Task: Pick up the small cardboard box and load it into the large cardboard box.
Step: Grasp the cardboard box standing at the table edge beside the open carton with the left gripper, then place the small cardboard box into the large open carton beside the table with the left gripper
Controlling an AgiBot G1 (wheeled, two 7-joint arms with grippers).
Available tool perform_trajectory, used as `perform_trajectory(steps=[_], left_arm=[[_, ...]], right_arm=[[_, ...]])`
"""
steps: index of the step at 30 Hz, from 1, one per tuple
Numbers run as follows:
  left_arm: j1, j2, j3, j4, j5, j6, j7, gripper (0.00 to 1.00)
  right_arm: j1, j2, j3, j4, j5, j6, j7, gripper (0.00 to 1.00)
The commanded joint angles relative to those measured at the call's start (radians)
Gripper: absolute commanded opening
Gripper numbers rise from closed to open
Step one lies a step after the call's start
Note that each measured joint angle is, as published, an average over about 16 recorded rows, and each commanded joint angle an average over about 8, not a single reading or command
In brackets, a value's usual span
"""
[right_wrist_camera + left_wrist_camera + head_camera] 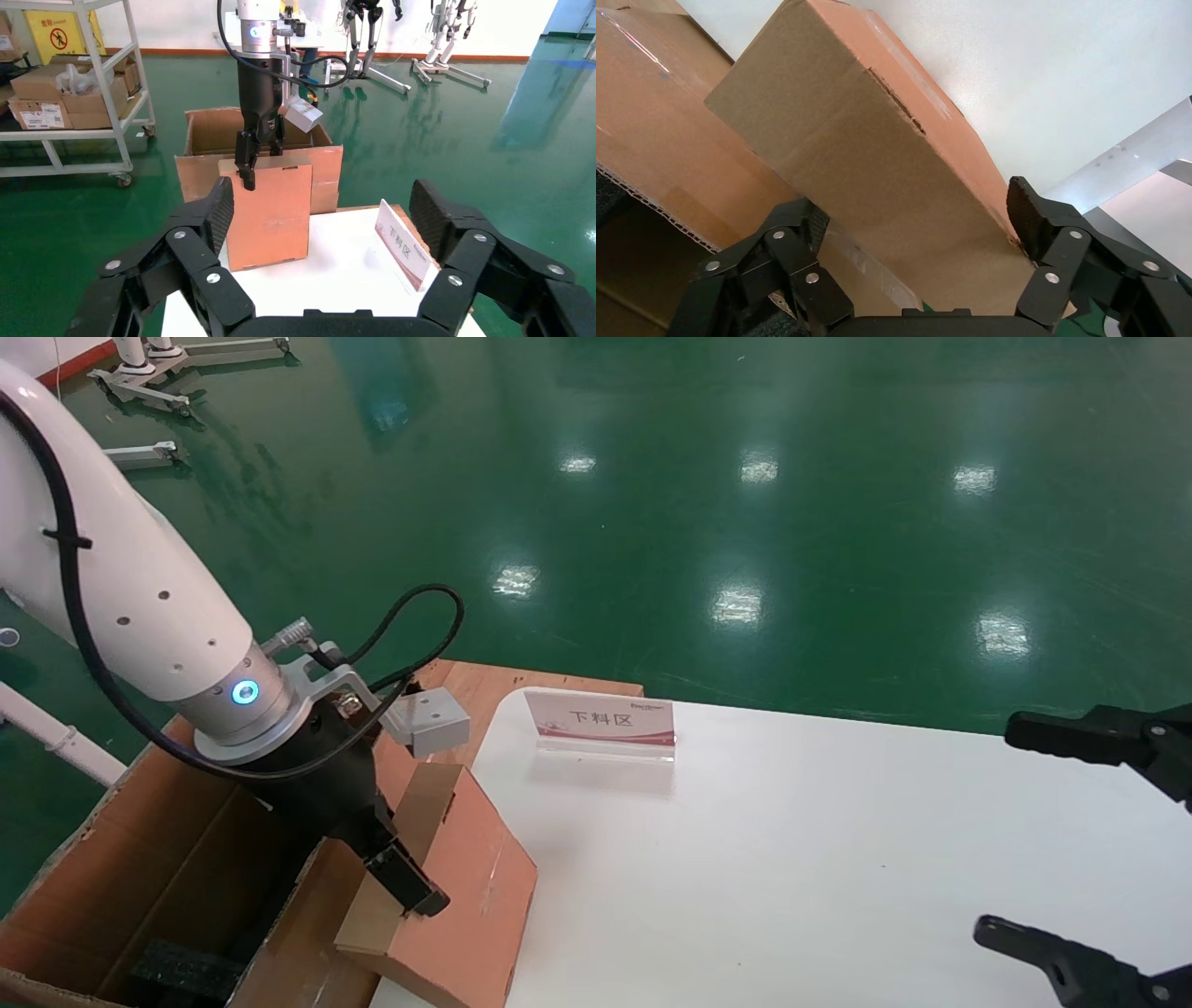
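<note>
- The small cardboard box [466, 887] is upright at the table's near-left corner, beside the large cardboard box [140, 859]. Its lower edge is on the white table [838, 859], not lifted clear.
- Your left gripper [396, 873] straddles its narrow top end, not yet clamped; in the wrist view the open pads [1025, 210] sit on opposite sides, and its long axis runs down and away from the fingers.
- What matters: the big carton's opening sits just left of the small box, so I'd guess you need to lift over that wall and go left.
- The right gripper [1052, 840] is spread wide and empty, parked at the near right, well apart.
- A little sign [601, 721] stands farther back, out of the way.
</note>
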Motion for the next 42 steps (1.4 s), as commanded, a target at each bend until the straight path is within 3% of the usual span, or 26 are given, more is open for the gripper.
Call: perform_trajectory(steps=[1,32,42], left_arm=[[0.000,0.000,-0.001,0.000,-0.001,0.000,0.000,0.00],[-0.005,0.001,-0.005,0.020,-0.013,0.003,0.003,0.00],[-0.119,-0.084,-0.074,0.016,-0.055,-0.012,0.005,0.00]], right_arm=[[0.000,0.000,0.000,0.000,0.000,0.000,0.000,0.00],[0.000,0.000,0.000,0.000,0.000,0.000,0.000,0.00],[0.001,0.000,-0.001,-0.001,0.000,0.000,-0.001,0.00]])
